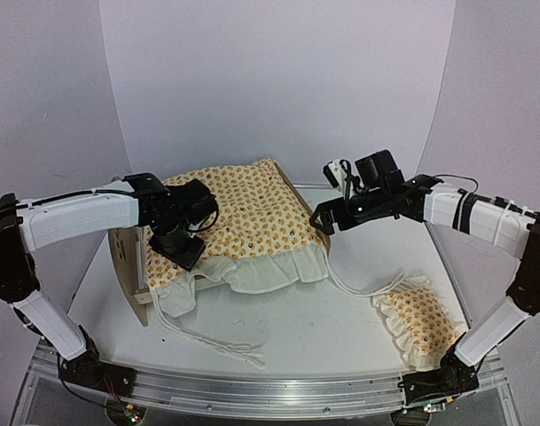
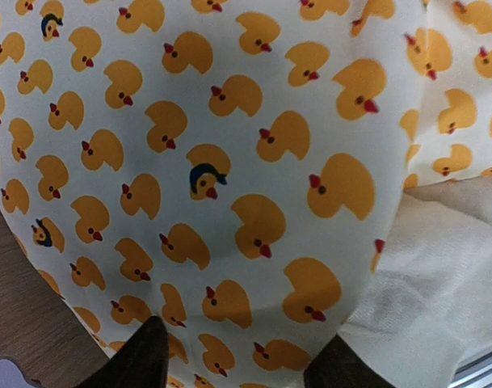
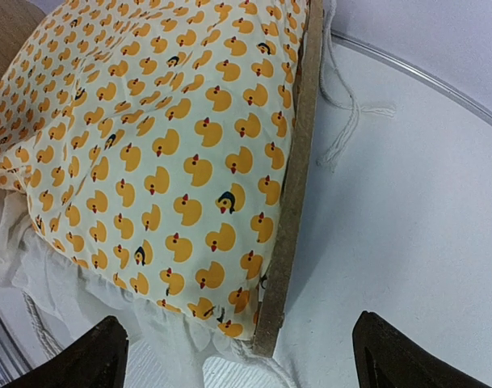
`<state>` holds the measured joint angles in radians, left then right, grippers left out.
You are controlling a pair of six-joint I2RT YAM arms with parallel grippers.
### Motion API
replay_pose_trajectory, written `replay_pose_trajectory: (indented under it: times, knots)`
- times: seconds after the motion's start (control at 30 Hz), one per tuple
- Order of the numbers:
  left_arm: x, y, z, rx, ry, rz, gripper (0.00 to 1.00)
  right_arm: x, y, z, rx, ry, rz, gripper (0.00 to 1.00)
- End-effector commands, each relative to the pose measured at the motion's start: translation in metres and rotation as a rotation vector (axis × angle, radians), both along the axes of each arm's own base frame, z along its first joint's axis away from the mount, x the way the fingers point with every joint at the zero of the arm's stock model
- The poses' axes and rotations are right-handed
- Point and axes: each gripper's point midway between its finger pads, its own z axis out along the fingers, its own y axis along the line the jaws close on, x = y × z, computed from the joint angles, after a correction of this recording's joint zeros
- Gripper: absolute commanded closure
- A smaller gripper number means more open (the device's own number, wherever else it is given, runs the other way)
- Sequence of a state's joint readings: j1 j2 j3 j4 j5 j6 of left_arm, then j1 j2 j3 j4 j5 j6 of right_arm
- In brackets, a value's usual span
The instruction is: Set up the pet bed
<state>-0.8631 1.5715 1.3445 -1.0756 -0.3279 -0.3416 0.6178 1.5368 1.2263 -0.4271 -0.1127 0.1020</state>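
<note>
White tabletop [image 1: 340,311], small wooden bed under a duck quilt.

Nearest lie loose white cords [image 1: 212,342] and a ruffled duck-print pillow [image 1: 425,324]. Beyond them the pet bed [image 1: 128,266] sits between the two grippers. It is pale wood, with one end board showing just beside the left gripper [image 2: 241,364] and a thin side rail running ahead of the right gripper [image 3: 237,360]. An orange-duck quilt [image 2: 246,162] with a cream ruffle covers its top. The left fingers [image 2: 145,360] stand apart with quilt bulging between them; whether they pinch it I cannot tell. The right jaws gape wide and empty over the rail. Farthest back is a pale backdrop [image 1: 278,80].
</note>
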Motion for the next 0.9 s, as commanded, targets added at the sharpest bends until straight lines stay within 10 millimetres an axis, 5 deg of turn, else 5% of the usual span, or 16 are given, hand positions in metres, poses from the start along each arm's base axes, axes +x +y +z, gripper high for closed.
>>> replay_pose_trajectory:
  times: [0.0,0.17,0.3,0.53,0.7,0.87]
  knots:
    - [0.005,0.021,-0.001,0.119,-0.052,0.011,0.51,0.000,0.007,0.020,0.069,-0.053,0.020,0.02]
    - [0.003,0.061,0.001,0.281,-0.076,0.103,0.84,-0.005,0.002,0.008,0.039,-0.044,0.025,0.02]
    - [0.002,0.068,0.015,0.243,-0.093,0.146,0.89,-0.005,-0.004,-0.002,0.010,-0.037,0.008,0.02]
    - [0.002,0.107,0.030,0.227,-0.089,0.319,0.95,-0.010,-0.016,-0.032,-0.054,0.007,-0.026,0.06]
    - [0.002,0.095,0.034,0.165,-0.054,0.287,0.90,-0.024,-0.016,-0.053,-0.061,0.079,0.012,0.26]
    - [0.009,0.074,0.073,0.047,-0.115,0.225,0.45,-0.068,0.003,-0.075,-0.068,0.130,0.194,0.33]
